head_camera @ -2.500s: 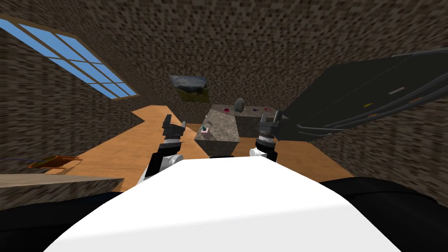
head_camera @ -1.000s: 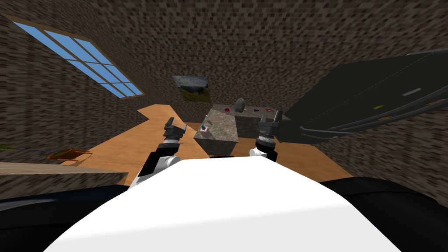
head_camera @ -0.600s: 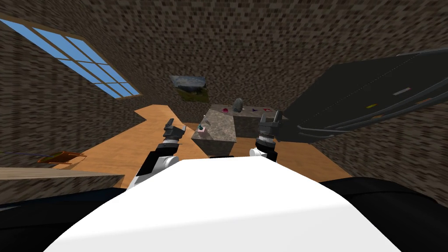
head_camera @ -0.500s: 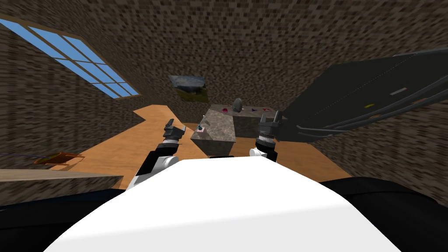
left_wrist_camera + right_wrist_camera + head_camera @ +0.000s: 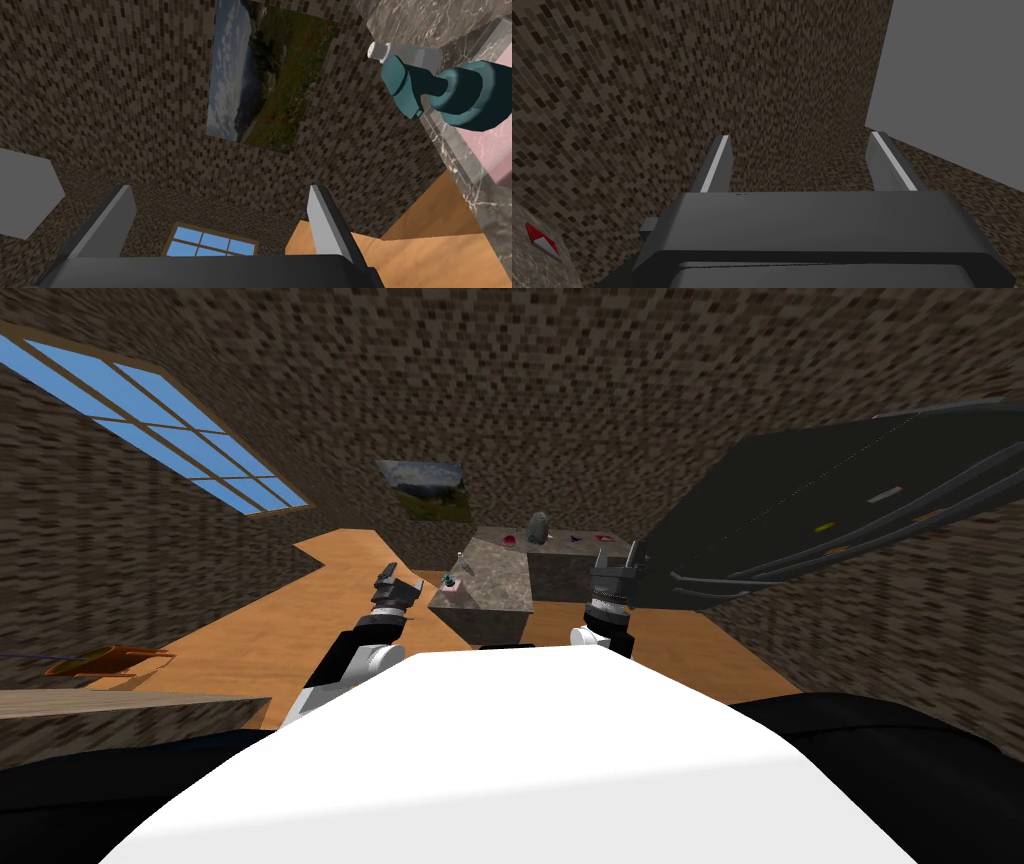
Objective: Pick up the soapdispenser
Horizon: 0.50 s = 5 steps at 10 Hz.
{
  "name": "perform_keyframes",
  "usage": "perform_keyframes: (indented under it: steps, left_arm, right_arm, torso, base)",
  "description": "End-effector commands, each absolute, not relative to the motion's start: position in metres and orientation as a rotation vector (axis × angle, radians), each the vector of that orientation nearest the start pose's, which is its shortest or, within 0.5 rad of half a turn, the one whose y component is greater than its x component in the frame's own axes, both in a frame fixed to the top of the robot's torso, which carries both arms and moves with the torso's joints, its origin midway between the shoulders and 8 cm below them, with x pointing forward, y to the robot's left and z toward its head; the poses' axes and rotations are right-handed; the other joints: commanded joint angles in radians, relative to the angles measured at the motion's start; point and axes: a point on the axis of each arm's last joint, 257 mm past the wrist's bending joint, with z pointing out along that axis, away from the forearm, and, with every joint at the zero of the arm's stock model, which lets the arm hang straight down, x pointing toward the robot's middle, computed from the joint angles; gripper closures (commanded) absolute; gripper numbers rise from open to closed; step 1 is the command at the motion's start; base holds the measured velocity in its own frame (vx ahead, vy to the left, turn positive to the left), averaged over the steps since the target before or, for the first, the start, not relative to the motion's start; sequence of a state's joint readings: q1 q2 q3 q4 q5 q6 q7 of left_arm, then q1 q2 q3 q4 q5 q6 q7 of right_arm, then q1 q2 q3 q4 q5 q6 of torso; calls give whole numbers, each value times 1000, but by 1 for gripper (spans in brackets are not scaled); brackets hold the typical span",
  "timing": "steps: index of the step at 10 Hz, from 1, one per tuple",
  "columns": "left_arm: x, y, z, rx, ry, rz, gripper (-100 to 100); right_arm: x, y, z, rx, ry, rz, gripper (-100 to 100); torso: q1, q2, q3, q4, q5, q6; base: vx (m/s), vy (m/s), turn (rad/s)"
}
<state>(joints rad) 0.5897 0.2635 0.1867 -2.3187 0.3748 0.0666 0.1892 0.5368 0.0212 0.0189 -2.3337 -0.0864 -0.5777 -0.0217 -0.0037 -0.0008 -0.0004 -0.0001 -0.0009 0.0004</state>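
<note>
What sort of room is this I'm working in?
Probably a room in a house, perhaps a bathroom: a marbled counter carries a teal soap dispenser, with a wooden floor, a window and a hung landscape picture.

My head camera looked steeply down and forward from well back, taking in the marbled surface [image 5: 490, 583] and the wall picture [image 5: 425, 488] beyond it. The left wrist camera looked along the left hand [image 5: 220, 192] at that same picture, with the teal-topped soap dispenser [image 5: 440, 92] near, off to one side. The right wrist camera looked along the right hand [image 5: 802, 136] at a brick wall [image 5: 662, 75], close up.
</note>
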Motion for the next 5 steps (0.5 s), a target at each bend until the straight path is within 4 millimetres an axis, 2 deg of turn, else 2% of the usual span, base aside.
perform_keyframes:
  steps: [1, 5]
  left_arm:
    - [375, 373, -104, -1308, 926, -1290, -100]
    - [373, 382, -116, -1371, 932, -1257, -100]
  right_arm:
    - [315, -287, 50, 655, 462, 1399, 0]
    - [315, -287, 50, 655, 462, 1399, 0]
  torso:
    - [0, 0, 0, 0, 0, 0]
    - [0, 0, 0, 0, 0, 0]
  base:
    - [12, -64, -45]
    - [5, -53, -35]
